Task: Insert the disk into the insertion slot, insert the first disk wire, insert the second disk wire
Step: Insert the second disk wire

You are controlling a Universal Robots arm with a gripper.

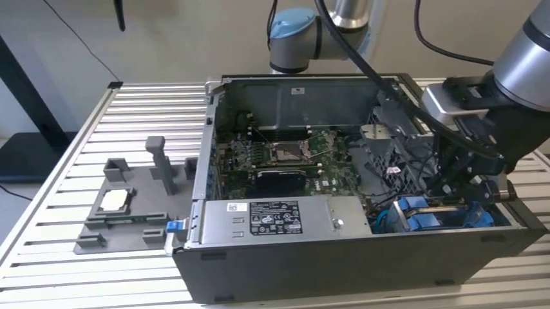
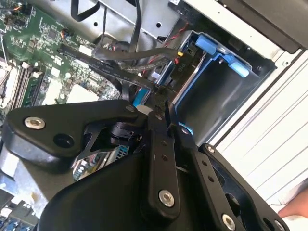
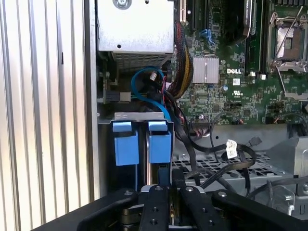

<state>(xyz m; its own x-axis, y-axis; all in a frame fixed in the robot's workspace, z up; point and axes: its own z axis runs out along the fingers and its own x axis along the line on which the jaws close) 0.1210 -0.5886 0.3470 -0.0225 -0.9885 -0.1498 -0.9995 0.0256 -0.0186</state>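
Note:
My gripper [image 1: 464, 190] reaches down into the open computer case [image 1: 284, 277] at the exterior view's right. Its black fingers [image 2: 159, 144] stand close together, pinching the end of a flat black wire [image 2: 110, 67]. Just beyond the fingertips, the bright blue carrier tabs of the disk [image 3: 126, 149] sit side by side in the grey metal insertion slot [image 3: 137, 116]. The same blue tabs [image 2: 211, 45] [image 1: 426, 222] stick out of the bay in the second wrist view and also show beside the gripper in the exterior view. The disk's body is mostly hidden. A thin blue wire [image 3: 144, 79] loops down to the slot.
A silver labelled power-supply box [image 1: 275, 222] fills the case's near side, next to the green motherboard [image 1: 284, 154]. Loose black cables [image 3: 216, 159] lie over a perforated cage. A grey fixture [image 1: 129, 206] stands on the slatted table [image 1: 51, 257] at the exterior view's left.

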